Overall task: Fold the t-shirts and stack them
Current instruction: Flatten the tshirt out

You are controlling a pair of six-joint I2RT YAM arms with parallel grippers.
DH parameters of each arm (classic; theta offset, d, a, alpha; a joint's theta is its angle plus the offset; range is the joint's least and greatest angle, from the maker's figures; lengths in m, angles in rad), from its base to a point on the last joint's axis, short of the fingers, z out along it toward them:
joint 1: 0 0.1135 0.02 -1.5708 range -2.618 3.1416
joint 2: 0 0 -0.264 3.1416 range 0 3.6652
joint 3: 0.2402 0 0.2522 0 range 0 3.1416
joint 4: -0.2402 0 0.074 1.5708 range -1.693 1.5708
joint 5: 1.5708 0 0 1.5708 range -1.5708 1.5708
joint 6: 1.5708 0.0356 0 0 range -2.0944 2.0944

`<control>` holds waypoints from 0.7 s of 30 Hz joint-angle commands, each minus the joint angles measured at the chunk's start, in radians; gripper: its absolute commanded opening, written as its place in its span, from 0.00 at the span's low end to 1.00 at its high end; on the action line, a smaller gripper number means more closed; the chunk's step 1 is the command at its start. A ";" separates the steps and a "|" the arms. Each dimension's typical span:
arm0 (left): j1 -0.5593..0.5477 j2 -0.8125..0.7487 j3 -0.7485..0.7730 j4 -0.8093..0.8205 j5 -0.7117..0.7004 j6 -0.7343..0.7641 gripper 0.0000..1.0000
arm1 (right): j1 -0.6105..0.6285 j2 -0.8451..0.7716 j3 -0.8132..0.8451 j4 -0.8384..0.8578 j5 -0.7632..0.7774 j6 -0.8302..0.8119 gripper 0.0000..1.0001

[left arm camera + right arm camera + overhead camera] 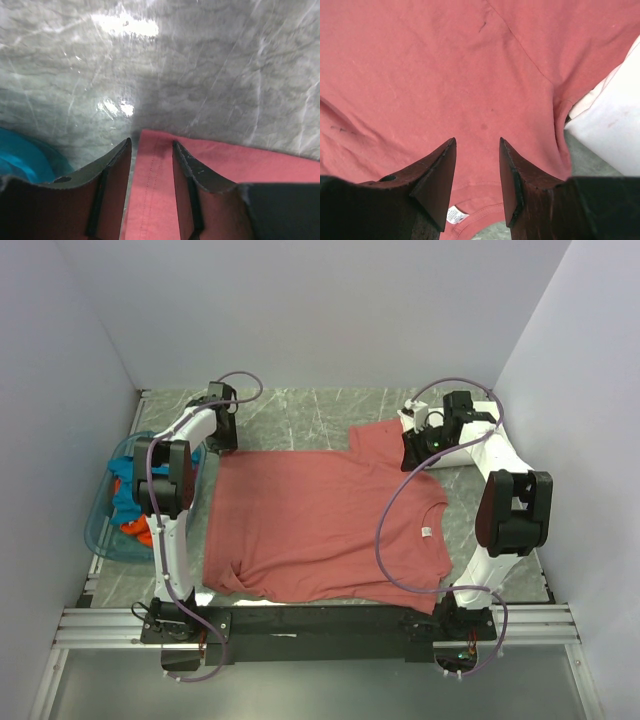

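Note:
A dusty-red t-shirt [320, 530] lies spread on the marble table, hem to the left and neck with its white label [427, 532] to the right. My left gripper [222, 443] is open at the shirt's far-left hem corner. In the left wrist view the fingers [120, 170] straddle the stitched hem edge [150, 180]. My right gripper [415, 452] is open above the shirt's far shoulder. In the right wrist view it [477, 142] hovers over red cloth [445, 75] with the label [456, 215] below. A white t-shirt [409, 418] lies behind the right gripper and shows in the right wrist view [615, 125].
A translucent blue basket [103, 530] at the left table edge holds teal-blue [124, 490] and orange [136, 531] shirts; its rim shows in the left wrist view [20, 157]. White walls close in the left, back and right. Bare marble [300, 410] lies beyond the red shirt.

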 commanded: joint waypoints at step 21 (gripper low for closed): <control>0.025 0.000 -0.021 -0.001 0.088 -0.011 0.00 | 0.010 0.010 0.103 -0.021 0.008 -0.010 0.47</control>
